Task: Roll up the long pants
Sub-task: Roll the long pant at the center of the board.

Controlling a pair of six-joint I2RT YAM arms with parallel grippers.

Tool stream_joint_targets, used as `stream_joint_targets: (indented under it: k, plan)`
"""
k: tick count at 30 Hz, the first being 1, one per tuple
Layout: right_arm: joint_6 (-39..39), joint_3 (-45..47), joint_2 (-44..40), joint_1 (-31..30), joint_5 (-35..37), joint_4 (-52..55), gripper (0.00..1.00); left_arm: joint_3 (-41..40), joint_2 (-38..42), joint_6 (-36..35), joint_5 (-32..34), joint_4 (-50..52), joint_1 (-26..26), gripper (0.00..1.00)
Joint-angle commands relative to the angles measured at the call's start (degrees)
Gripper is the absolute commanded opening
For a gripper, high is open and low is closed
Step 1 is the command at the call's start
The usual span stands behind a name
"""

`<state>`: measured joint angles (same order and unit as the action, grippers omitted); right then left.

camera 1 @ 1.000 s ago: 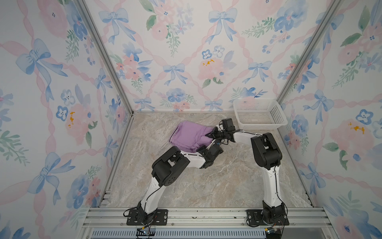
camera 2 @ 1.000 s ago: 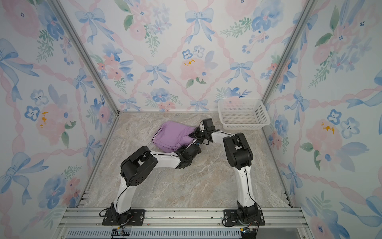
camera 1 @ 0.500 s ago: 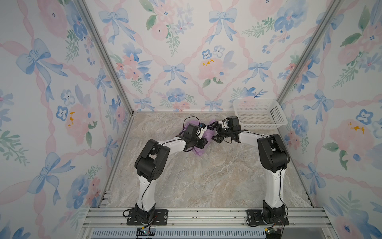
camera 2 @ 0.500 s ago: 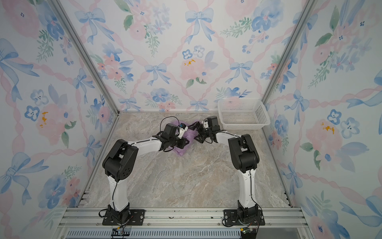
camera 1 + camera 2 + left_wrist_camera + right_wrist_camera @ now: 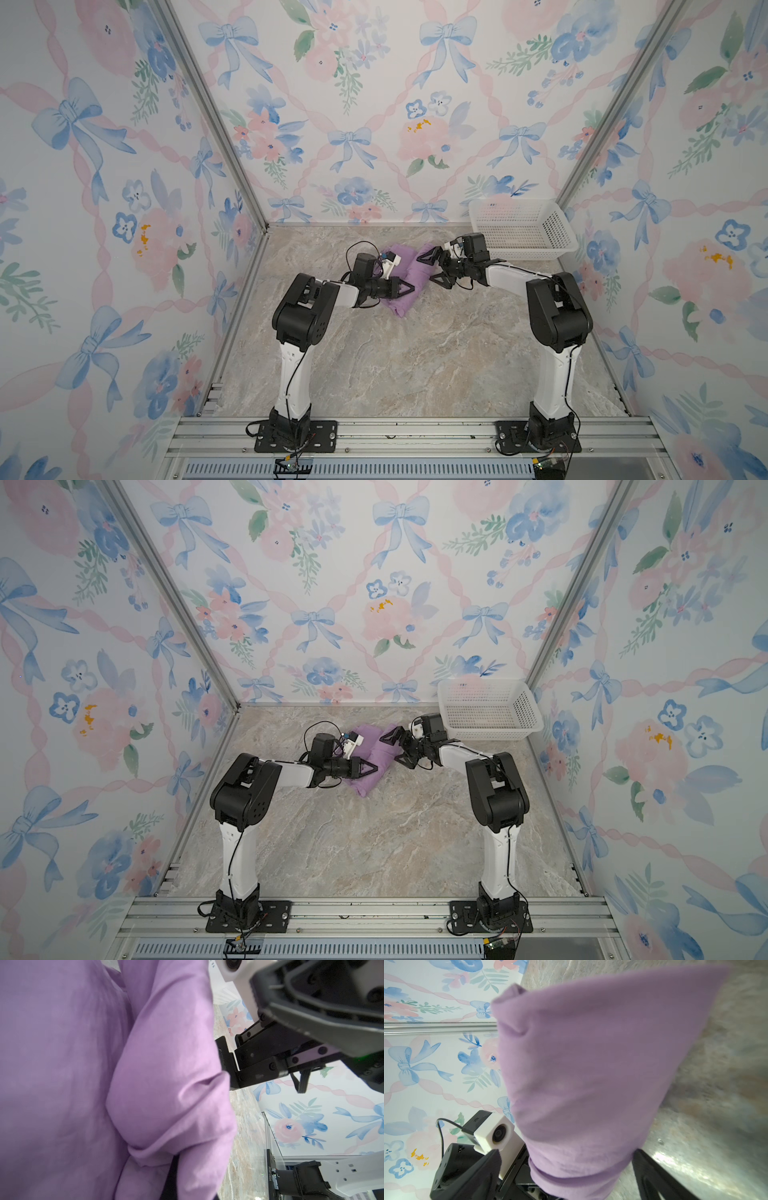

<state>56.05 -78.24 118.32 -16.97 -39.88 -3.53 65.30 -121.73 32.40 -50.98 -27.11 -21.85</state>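
Note:
The long pants (image 5: 409,270) (image 5: 376,754) lie as a short lilac roll on the marble floor toward the back, in both top views. My left gripper (image 5: 409,289) (image 5: 372,767) reaches in from the left and is shut on a fold of the fabric. In the left wrist view the pants (image 5: 83,1064) fill the left half of the picture, and a dark finger (image 5: 172,1176) is wedged in the folds. My right gripper (image 5: 433,269) (image 5: 395,748) is open at the roll's right end. In the right wrist view its fingers (image 5: 654,1178) stand wide on either side of the pants (image 5: 591,1064).
A white mesh basket (image 5: 557,232) (image 5: 525,710) sits in the back right corner, just behind the right wrist. Floral walls close in the floor on three sides. Both arm bases are bolted to the metal rail at the front.
The pants have gone from a flatter spread to a narrow roll. The left arm has swung round to the roll's left side. The right gripper, shut a second ago, has opened.

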Motion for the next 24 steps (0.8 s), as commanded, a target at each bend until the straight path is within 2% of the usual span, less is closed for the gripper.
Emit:
stream_joint_targets:
  k: [1, 9, 18, 19, 20, 21, 22, 24]
  plan:
    - [-1.37, -0.48, 2.20, -0.09, 0.02, 1.00, 0.98, -0.28, -3.28, 4.34, -4.69, -1.40, 0.19, 0.00]
    - [-1.30, -1.79, 5.05, -0.43, 0.17, 0.82, 0.98, -0.35, -3.44, 9.59, -7.85, -6.10, 1.50, 0.00]
    - [-0.65, -8.20, 11.35, -0.74, 0.74, 0.78, 0.96, -1.25, -3.59, 9.40, -11.50, -7.78, -0.30, 0.00]
    - [-0.26, -8.73, 11.95, -0.78, 0.51, 0.35, 0.86, -1.34, -3.60, 9.21, -11.89, -7.86, -0.50, 0.00]
    - [0.26, -8.92, 12.49, -0.87, 0.31, -0.36, 0.58, -1.45, -3.69, 8.88, -12.31, -7.87, -0.69, 0.00]
    - [1.05, -8.95, 12.79, -0.86, 0.20, -0.91, 0.12, -1.69, -3.83, 8.62, -12.50, -7.89, -0.74, 0.00]
    - [1.53, -8.80, 13.00, -0.87, 0.07, -1.39, 0.00, -1.89, -3.73, 8.47, -12.65, -7.95, -0.72, 0.00]
    - [1.95, -8.14, 12.75, -0.87, -0.48, -2.33, 0.00, -2.28, -3.95, 8.13, -12.39, -7.96, -0.63, 0.00]
